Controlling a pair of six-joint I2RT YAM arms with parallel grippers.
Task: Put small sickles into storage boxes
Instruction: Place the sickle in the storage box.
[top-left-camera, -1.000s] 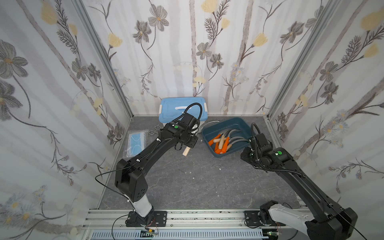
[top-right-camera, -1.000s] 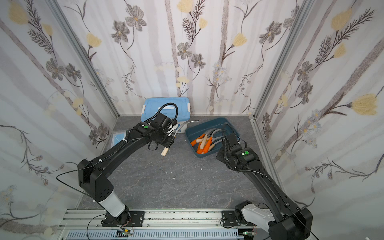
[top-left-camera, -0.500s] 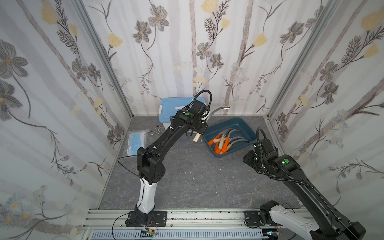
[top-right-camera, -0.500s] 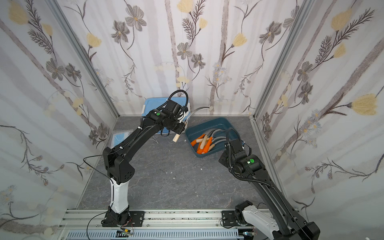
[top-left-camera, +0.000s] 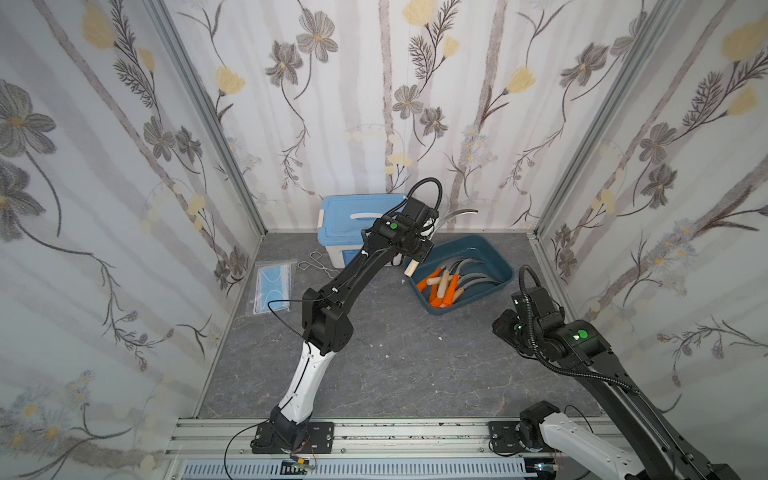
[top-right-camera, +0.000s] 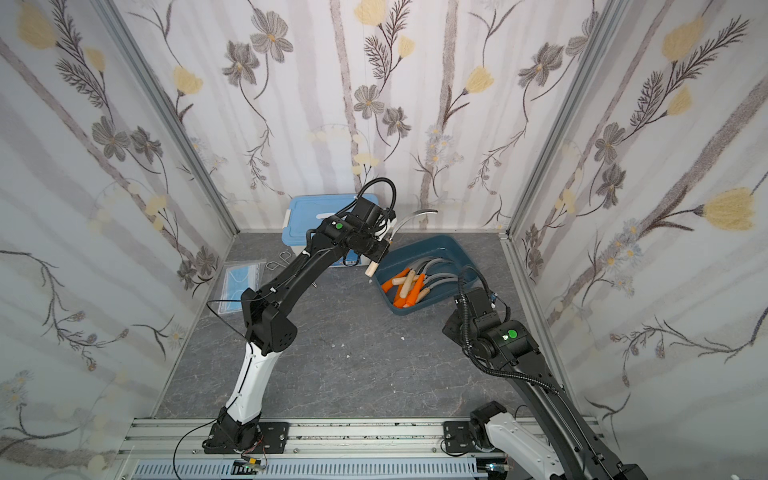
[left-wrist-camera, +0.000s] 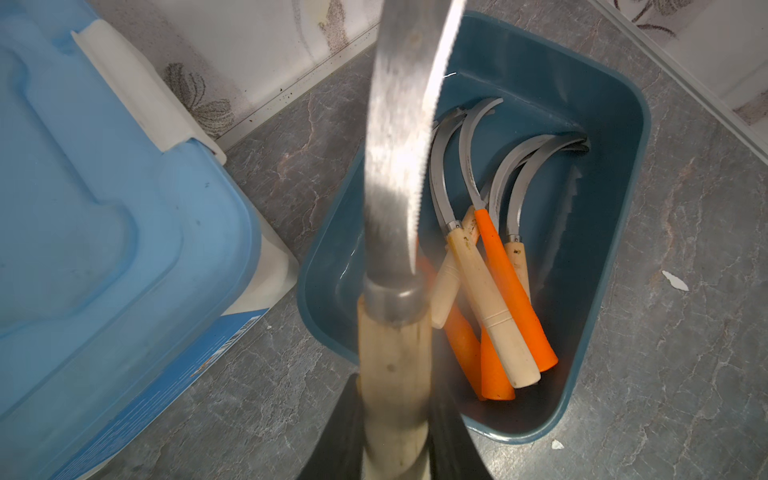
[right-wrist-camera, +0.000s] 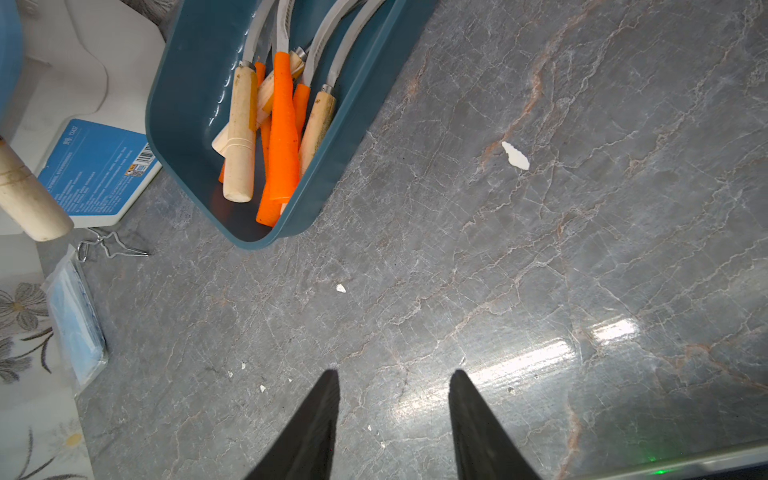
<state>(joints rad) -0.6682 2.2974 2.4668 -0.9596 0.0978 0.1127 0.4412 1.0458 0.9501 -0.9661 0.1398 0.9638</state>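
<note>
My left gripper (left-wrist-camera: 394, 390) is shut on the pale wooden handle of a small sickle (left-wrist-camera: 392, 357). In both top views this sickle (top-left-camera: 410, 268) hangs in the air over the near-left rim of the storage box (top-left-camera: 484, 251), its curved grey blade (top-right-camera: 415, 216) pointing up towards the back wall. The box is a dark teal tray (left-wrist-camera: 540, 75) holding several small sickles (left-wrist-camera: 494, 282) with orange and wooden handles. My right gripper (right-wrist-camera: 395, 376) stands open and empty over bare floor, to the front right of the tray (right-wrist-camera: 195, 83).
A white box with a light blue lid (top-left-camera: 353, 220) stands against the back wall, close beside the tray's left. Wire tongs (top-left-camera: 318, 264) and a packet of blue masks (top-left-camera: 272, 289) lie at the left. Small white scraps (right-wrist-camera: 515, 156) dot the grey floor. Papered walls close in three sides.
My left arm has carried the wooden-handled sickle to the right and back, up to the tray's rim. My right arm has drawn back from the tray towards the front right.
</note>
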